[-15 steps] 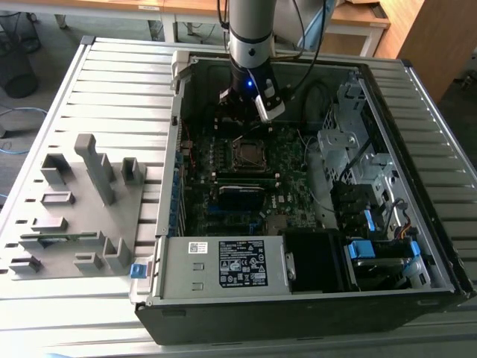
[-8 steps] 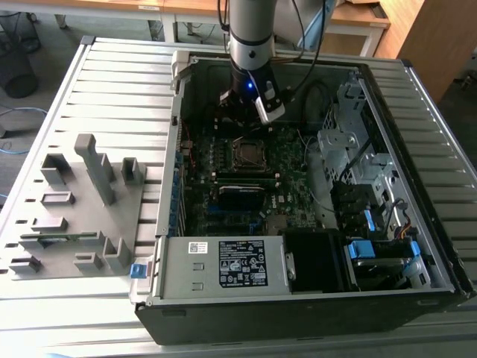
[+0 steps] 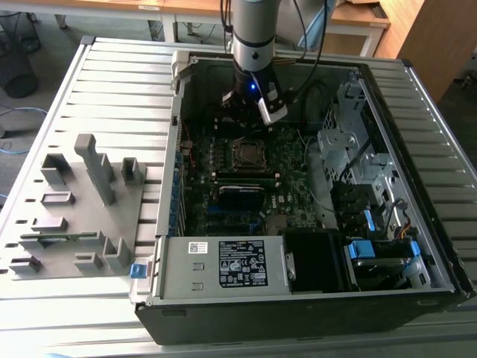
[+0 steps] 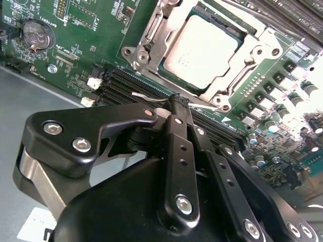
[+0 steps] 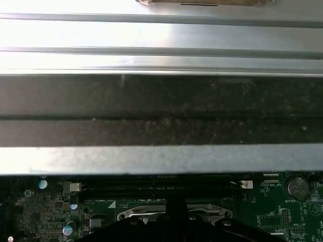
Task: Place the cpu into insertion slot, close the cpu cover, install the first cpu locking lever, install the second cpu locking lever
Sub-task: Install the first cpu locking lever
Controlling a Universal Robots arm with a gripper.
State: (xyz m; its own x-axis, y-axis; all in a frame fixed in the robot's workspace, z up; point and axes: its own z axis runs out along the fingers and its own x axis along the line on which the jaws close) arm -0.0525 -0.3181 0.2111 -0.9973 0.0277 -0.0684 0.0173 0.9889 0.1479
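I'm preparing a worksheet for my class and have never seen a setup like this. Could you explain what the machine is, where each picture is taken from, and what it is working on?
The machine is a robot arm ending in a black two-fingered gripper. The exterior view comes from a camera off the arm: an open computer case lies on a slatted metal table, beside a grey block fixture. The arm reaches down into the case. Both wrist views come from cameras riding on the arm, close above the green motherboard. There the cpu lies under the cpu cover, whose frame rests on its edges. The gripper's fingers are together, with nothing between them.
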